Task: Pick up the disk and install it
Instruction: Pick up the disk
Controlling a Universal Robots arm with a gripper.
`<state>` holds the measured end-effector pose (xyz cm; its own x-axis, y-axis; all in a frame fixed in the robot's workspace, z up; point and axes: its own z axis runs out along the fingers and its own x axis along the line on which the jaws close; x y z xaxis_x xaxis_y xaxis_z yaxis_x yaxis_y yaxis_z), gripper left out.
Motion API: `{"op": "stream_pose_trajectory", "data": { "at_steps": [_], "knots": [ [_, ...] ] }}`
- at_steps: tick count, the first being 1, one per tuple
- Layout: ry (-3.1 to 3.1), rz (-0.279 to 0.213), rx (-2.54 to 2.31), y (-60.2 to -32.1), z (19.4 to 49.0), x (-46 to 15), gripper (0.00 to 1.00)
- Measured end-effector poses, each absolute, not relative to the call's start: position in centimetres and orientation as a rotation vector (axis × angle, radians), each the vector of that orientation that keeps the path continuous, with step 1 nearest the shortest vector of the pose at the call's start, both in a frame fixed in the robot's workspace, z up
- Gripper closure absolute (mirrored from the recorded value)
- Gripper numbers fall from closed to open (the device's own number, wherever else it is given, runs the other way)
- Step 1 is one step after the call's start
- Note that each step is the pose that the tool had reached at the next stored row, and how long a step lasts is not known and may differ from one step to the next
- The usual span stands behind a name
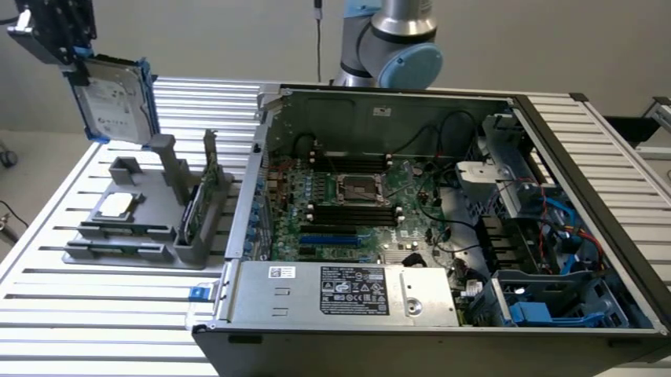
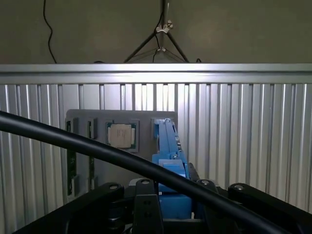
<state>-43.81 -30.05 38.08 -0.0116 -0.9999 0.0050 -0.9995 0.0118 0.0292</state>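
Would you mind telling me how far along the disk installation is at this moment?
Done: the pickup; the disk hangs in the air above the grey holder. In hand: the gripper is shut on the disk's upper end. Left: the install; the disk is not yet inside the open computer case, which stands toward the exterior view's right.

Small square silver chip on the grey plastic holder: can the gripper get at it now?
Probably not. Nothing covers the small square silver chip, but the gripper is shut on the silver-grey rectangular disk with blue plastic frame, held above the grey plastic holder, so its jaws are taken.
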Motion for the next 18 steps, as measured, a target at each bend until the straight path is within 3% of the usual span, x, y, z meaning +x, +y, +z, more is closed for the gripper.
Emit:
{"op": "stream_pose_trajectory", "data": {
  "at_steps": [18],
  "knots": [
    [-2.225,-0.010,2.199,-30.1,42.5,-42.0,0.67]
  ]
}}
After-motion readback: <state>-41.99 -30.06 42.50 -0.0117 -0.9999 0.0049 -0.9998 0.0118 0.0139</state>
